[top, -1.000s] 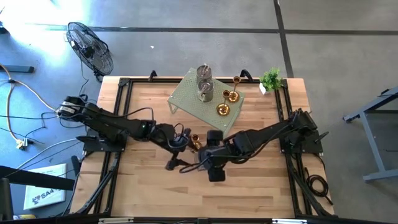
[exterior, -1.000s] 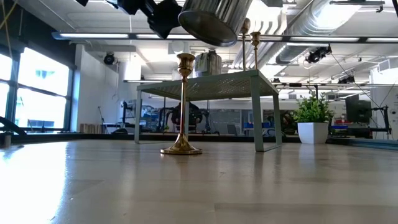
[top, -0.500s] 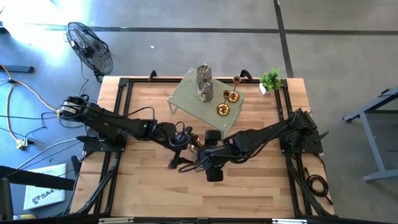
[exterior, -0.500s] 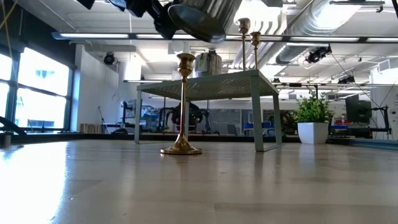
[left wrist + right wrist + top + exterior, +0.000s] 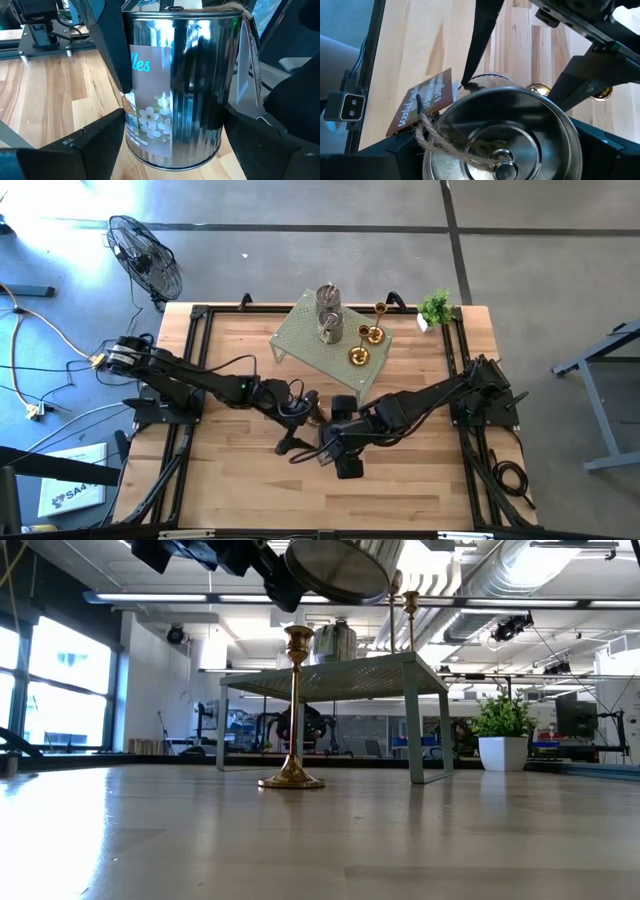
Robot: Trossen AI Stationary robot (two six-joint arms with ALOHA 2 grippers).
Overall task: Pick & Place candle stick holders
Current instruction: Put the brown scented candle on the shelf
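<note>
Shifted nearer, both grippers' jaws clamp one silver tin (image 5: 175,85); one gold holder (image 5: 292,710) stands below.

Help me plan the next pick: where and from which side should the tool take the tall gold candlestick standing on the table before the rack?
Take the gold candlestick by its thin stem, about midway, coming level from the side away from the rack. It stands upright, and its flared base and top cup would likely stop a grip sliding along it.

Wooden table (image 5: 420,480) — rack (image 5: 300,340), gold holder (image 5: 292,710), plant (image 5: 436,307)
</note>
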